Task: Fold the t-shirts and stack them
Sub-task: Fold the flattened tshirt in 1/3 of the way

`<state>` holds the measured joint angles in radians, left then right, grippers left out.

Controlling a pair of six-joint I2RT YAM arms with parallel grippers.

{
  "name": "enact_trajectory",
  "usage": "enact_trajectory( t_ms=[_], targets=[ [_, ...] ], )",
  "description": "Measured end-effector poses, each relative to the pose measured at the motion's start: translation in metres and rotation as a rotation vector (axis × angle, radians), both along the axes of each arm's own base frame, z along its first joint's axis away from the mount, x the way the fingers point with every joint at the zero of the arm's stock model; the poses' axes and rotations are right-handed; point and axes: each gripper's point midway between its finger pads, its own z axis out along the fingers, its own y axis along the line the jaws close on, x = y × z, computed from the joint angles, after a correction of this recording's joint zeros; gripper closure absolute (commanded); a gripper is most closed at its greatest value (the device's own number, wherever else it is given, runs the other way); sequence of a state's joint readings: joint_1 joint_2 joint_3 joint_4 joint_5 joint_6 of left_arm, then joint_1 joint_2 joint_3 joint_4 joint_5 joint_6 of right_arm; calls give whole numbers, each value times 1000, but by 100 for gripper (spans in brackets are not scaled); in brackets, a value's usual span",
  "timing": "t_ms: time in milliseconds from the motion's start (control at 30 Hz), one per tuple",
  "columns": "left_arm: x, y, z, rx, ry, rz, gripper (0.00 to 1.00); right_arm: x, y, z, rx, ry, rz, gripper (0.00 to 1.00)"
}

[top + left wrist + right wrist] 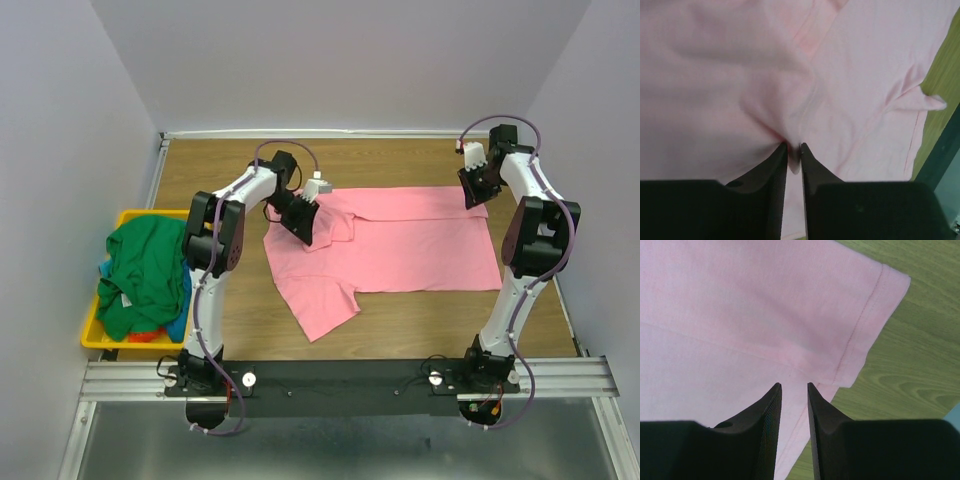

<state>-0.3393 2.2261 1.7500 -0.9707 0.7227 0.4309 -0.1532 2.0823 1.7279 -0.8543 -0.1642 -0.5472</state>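
your pink t-shirt (400, 245) lies spread across the middle of the wooden table (420, 325), its long side running left to right. at its left end one flap (322, 305) trails toward the near edge.

from above you see the left gripper (304, 232) down on the rumpled left end of the shirt and the right gripper (477, 192) at the shirt's far right corner. that view does not show how either pair of jaws stands.

the left wrist camera settles its side. the fingertips (781, 155) are drawn nearly together with a ridge of pink cloth pinched between them, and creases run into that pinch from all around.

the right wrist camera shows the other hand differently. its jaws stand parted over cloth that lies flat, just short of the corner where the stitched hem (860, 325) meets bare wood, so that hand is open.

only the overhead view takes in the yellow bin (90, 335) at the table's left edge, well apart from the pink shirt. a green t-shirt (145, 265) is heaped over it, and scraps of blue cloth (181, 322) and orange cloth (148, 336) show beneath.
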Motion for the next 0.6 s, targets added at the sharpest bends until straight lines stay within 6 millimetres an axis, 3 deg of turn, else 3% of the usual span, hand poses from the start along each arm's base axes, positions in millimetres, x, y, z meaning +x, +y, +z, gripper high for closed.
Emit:
enact_trajectory(
  t_ms=[167,333,433,500,600],
  targets=[
    [7,22,-5,4,36,72,55,0,0,0,-3,0,2,66],
    [24,31,23,-1,-105,76,56,-3,0,-3,0,11,2,69],
    [26,22,47,-4,-216,43,56,-4,2,-4,10,13,2,70],
    [25,4,69,-14,-319,0,56,-4,5,-5,19,14,2,71],
    [22,-27,84,-35,-409,-58,55,-6,8,-6,33,20,-8,72]
  ],
)
